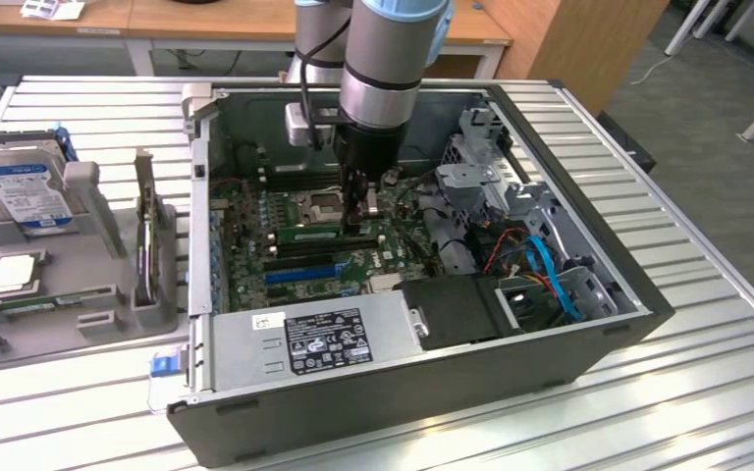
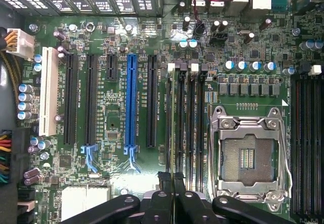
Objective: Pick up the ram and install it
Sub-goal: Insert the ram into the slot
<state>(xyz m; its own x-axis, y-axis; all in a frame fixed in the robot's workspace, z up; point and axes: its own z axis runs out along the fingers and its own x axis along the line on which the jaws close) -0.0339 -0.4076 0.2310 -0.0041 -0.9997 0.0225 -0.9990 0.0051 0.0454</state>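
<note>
Seemingly seated, the long thin green circuit-board ram (image 1: 311, 234) stands edge-up among the black memory slots (image 2: 191, 122) mid-motherboard (image 2: 116, 41), stretching lengthwise away from the black gripper (image 2: 171, 179), clenched at one end

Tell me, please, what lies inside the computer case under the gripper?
A green motherboard with long black slots, one blue slot and a metal processor socket. The shut gripper covers the slot ends beneath it.
</note>
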